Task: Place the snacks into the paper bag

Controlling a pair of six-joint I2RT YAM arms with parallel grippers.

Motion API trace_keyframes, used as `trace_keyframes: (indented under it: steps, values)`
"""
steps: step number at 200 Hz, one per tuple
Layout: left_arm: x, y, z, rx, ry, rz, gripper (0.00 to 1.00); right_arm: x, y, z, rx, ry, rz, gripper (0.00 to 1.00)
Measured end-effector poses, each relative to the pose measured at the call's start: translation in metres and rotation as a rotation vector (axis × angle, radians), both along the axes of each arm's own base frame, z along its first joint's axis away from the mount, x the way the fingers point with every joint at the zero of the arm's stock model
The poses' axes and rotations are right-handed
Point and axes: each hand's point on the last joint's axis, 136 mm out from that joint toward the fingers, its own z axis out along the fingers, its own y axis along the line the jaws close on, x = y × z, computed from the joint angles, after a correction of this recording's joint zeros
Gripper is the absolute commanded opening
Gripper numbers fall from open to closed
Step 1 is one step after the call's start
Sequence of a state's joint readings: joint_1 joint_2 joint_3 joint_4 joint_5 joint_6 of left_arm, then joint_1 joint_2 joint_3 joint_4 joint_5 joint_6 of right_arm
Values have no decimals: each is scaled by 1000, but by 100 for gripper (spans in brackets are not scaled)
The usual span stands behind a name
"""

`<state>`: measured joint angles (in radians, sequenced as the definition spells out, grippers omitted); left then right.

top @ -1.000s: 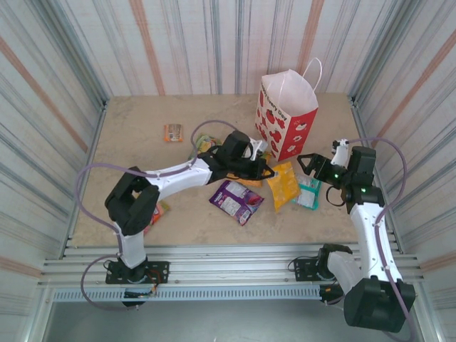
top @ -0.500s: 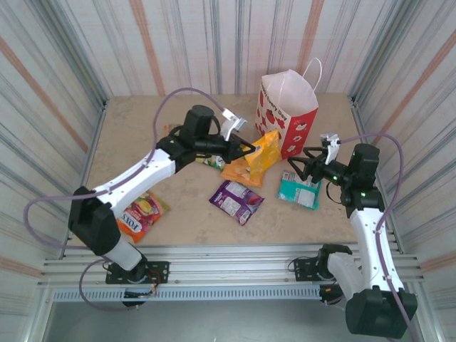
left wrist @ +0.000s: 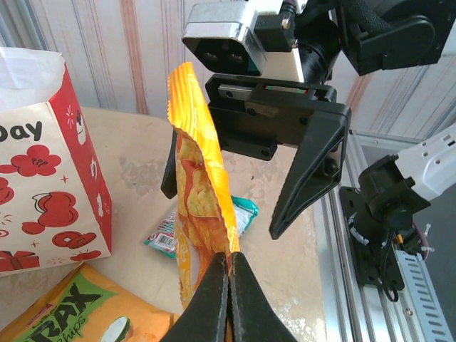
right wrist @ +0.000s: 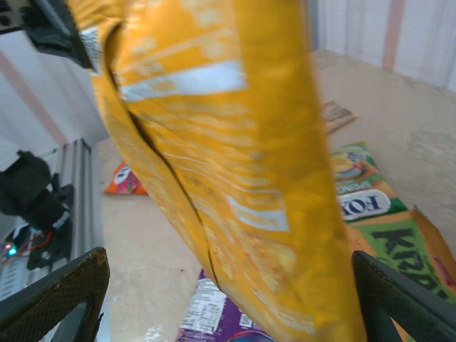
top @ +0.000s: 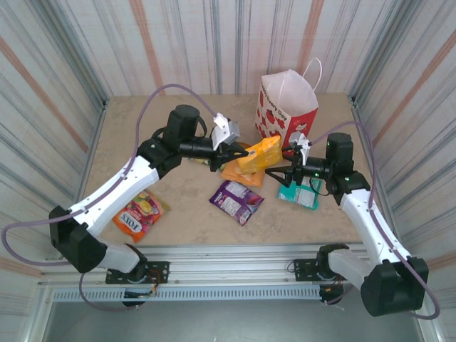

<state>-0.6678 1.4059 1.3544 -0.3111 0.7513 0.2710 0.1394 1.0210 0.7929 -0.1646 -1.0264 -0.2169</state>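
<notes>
My left gripper [top: 247, 151] [left wrist: 229, 260] is shut on the left edge of a yellow snack packet [top: 261, 152] [left wrist: 199, 164], which it holds up in the air just in front of the paper bag [top: 285, 117] [left wrist: 43, 178]. The right gripper [top: 280, 169] [right wrist: 228, 292] is open, and one finger stands on each side of that packet [right wrist: 228, 164] without pinching it. On the table lie the orange Krax packet [top: 239, 174] [left wrist: 78, 313], a purple packet [top: 236, 200] [right wrist: 235, 328], a teal packet [top: 299, 194] [left wrist: 167, 239] and a red-orange packet [top: 140, 214].
A green-yellow packet [right wrist: 356, 192] lies beyond the Krax one, under my left arm. Corrugated walls close in the table on three sides. A metal rail [top: 228, 271] runs along the near edge. Bare tabletop lies at the back left.
The left arm has lifted the yellow packet off the table and carried it up toward the bag. The right arm has swung left until its open fingers straddle the packet.
</notes>
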Motion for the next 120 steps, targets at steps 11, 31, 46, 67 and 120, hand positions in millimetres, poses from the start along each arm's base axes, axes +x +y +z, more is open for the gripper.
trace_keyframes:
  steps: [11, 31, 46, 67, 120]
  values:
    - [-1, 1, -2, 9, -10, -6, 0, -3, 2, 2, 5, -15, 25, 79]
    - [-1, 2, -6, 24, -24, -11, 0, -9, 4, 7, 13, -48, 68, 66]
    - [0, 3, -7, 34, -39, -5, 0, -13, 5, 10, 21, -73, 96, 54]
    - [4, 4, -9, 45, -55, 9, 0, -16, 4, 14, 28, -94, 113, 42]
    - [12, 5, -11, 69, -91, 49, 0, -15, 3, 14, 24, -118, 117, 4]
